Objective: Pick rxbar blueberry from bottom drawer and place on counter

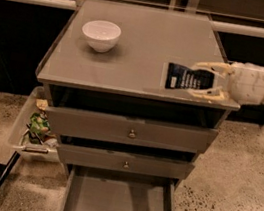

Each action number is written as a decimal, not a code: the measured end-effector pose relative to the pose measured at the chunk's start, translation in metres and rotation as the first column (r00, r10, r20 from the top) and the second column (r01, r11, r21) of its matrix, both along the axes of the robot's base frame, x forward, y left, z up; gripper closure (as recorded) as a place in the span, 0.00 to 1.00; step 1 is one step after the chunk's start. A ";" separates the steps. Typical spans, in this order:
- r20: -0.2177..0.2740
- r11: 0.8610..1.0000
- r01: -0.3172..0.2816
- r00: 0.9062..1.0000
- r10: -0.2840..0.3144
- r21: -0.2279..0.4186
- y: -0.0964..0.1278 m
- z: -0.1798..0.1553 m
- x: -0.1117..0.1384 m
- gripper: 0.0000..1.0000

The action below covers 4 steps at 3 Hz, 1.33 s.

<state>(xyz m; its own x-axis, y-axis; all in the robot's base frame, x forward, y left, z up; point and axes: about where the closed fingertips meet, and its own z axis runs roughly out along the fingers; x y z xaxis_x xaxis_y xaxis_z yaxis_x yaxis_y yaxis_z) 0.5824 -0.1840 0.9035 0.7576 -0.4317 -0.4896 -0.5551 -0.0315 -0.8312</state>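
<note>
The rxbar blueberry point(186, 78), a flat dark bar with pale print, is over the front right part of the counter point(138, 42). My gripper point(198, 80) reaches in from the right and is shut on the bar, one pale finger along each long edge. The bar sticks out to the left of the fingers, low over the counter top; I cannot tell whether it touches. The bottom drawer point(114, 203) is pulled out below, and its grey floor shows nothing on it.
A white bowl point(101, 34) stands at the counter's back left. Two knobbed drawers point(129, 133) are shut or nearly shut. A clear bin point(36, 129) with wrappers hangs at the cabinet's left. Speckled floor lies to the right.
</note>
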 end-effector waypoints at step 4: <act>-0.111 0.970 0.103 0.985 -0.130 -0.220 0.034 0.018 0.099 1.00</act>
<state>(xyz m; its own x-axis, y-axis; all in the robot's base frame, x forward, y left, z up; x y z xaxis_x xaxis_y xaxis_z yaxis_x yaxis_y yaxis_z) 0.6817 -0.1495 0.9212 0.6352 -0.6175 -0.4638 -0.6637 -0.1293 -0.7368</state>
